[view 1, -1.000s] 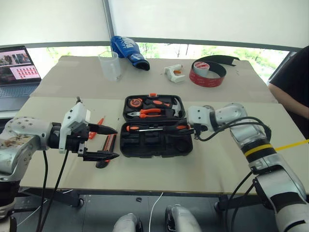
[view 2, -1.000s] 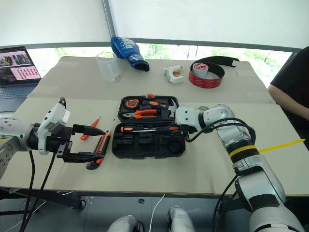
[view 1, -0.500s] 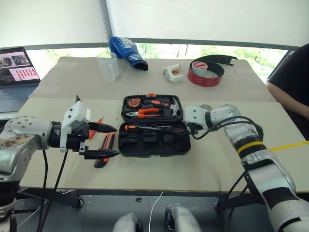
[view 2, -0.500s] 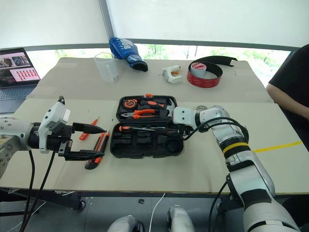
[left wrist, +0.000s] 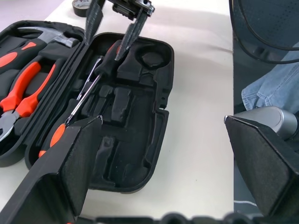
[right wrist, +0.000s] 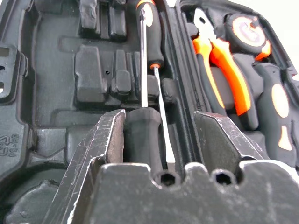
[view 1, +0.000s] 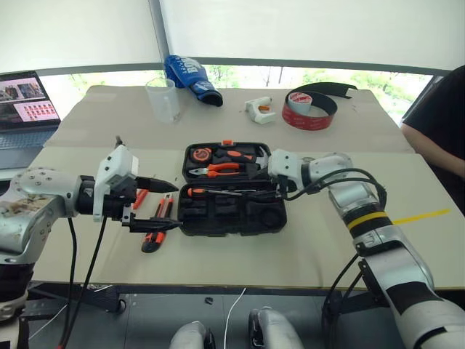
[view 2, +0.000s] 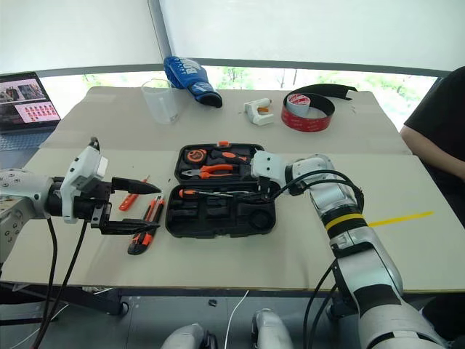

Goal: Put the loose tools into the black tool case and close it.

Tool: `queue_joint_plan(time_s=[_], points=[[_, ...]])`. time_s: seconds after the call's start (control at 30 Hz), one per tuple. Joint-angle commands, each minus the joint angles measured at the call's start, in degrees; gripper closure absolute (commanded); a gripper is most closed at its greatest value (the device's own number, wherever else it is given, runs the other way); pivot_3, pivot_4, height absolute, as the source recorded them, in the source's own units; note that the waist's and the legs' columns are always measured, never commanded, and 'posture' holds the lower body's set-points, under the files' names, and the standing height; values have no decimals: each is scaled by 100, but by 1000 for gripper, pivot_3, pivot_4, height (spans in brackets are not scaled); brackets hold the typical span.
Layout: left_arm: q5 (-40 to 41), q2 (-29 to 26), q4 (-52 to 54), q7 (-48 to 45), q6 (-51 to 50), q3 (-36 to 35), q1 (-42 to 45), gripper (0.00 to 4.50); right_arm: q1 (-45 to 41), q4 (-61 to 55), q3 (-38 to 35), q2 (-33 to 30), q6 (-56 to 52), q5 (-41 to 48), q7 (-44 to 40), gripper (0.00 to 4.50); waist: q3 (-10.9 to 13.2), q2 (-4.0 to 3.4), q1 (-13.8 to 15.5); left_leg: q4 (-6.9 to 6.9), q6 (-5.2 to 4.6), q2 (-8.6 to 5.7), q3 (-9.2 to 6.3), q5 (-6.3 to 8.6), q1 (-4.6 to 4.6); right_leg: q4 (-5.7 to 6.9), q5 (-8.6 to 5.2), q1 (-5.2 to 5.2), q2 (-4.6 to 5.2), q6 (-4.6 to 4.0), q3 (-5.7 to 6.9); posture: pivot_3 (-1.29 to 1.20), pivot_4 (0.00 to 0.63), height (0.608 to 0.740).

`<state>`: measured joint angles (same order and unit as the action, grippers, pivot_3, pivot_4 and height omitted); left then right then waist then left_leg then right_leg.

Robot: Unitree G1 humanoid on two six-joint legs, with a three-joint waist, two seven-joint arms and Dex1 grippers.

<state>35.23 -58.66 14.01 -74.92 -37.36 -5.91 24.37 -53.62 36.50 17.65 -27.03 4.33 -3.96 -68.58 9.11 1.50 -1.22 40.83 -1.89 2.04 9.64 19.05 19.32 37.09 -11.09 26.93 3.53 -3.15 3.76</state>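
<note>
The black tool case point(view 1: 232, 218) lies open at the table's middle. Two orange-and-black screwdrivers point(view 1: 218, 193) lie head to tail in its near half. My right gripper point(right wrist: 161, 133) stands open over the case's right end, its fingers point(right wrist: 110, 135) straddling one screwdriver's black handle point(right wrist: 140, 128). Left of the case, the orange-black utility knife point(view 1: 158, 222) and the slim orange screwdriver point(view 1: 140, 198) lie on the table. My left gripper point(view 1: 178, 207) hovers open above the knife, pointing at the case, with nothing in it. A small black tape roll point(left wrist: 81, 4) lies beyond the case.
Orange-handled pliers point(view 1: 221, 169), a hammer and a tape measure fill the case's far half. A clear cup point(view 1: 164, 98), a blue boxing glove and a big red-and-grey tape roll point(view 1: 311, 109) stand at the back. A laptop point(view 1: 25, 102) is far left; a person point(view 1: 443, 123) sits at the right.
My right gripper has opened off the screwdriver handle, which now lies in the case. The left gripper has stayed open in place.
</note>
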Motion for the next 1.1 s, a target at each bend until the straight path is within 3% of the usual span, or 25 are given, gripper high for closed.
queue_joint_plan(time_s=[0.03, 0.2, 0.23, 0.4, 0.73, 1.07, 1.1], points=[[-19, -53, 28, -28, 131, -55, 121, 0, -74, 161, 0, -30, -91, -131, 76, 1204, 0, 0, 2, 0, 0, 0, 0, 0, 0, 0, 0, 0, 0, 0, 0, 0, 150, 730], [-56, -71, 12, -43, 151, -53, 135, 0, -120, 383, 45, 13, -148, -235, 91, 1204, 0, 0, 0, 0, 0, 1, 1, 0, -2, 2, 0, 0, -2, 0, -2, 0, 150, 730], [-59, -71, 20, -41, 150, -59, 130, 0, -115, 403, 53, 19, -140, -243, 85, 2221, 0, 0, 0, 0, 1, 1, 0, 0, -3, 2, 0, 0, -2, 0, -2, 0, 150, 730], [-86, -72, 24, -34, 159, -98, 115, 0, -77, 299, 28, 47, -155, -165, -111, 3705, 0, 0, 0, -1, 1, 1, 0, 0, 0, 1, 0, 2, -2, -1, -1, 0, 150, 730], [-143, -57, -49, -19, 250, -83, 131, 0, -21, -270, -123, 76, -29, 171, -492, 3706, 0, 0, -9, -3, 1, 3, -1, 0, 0, 1, -2, 4, -4, -3, 0, 0, 150, 730], [-199, -14, -157, -14, 332, -1, 249, 0, -170, 183, 95, 10, 542, -355, -122, 3706, 0, 0, -7, -2, 1, 1, 2, 0, 1, 3, -2, 6, -2, -3, -2, 0, 150, 730], [-202, -11, -159, -12, 334, 4, 259, 0, -192, 213, 86, 13, 549, -364, -103, 3206, 0, 0, -8, -2, 1, 1, 2, 0, 0, 3, -2, 6, -2, -3, -2, 0, 150, 730]])
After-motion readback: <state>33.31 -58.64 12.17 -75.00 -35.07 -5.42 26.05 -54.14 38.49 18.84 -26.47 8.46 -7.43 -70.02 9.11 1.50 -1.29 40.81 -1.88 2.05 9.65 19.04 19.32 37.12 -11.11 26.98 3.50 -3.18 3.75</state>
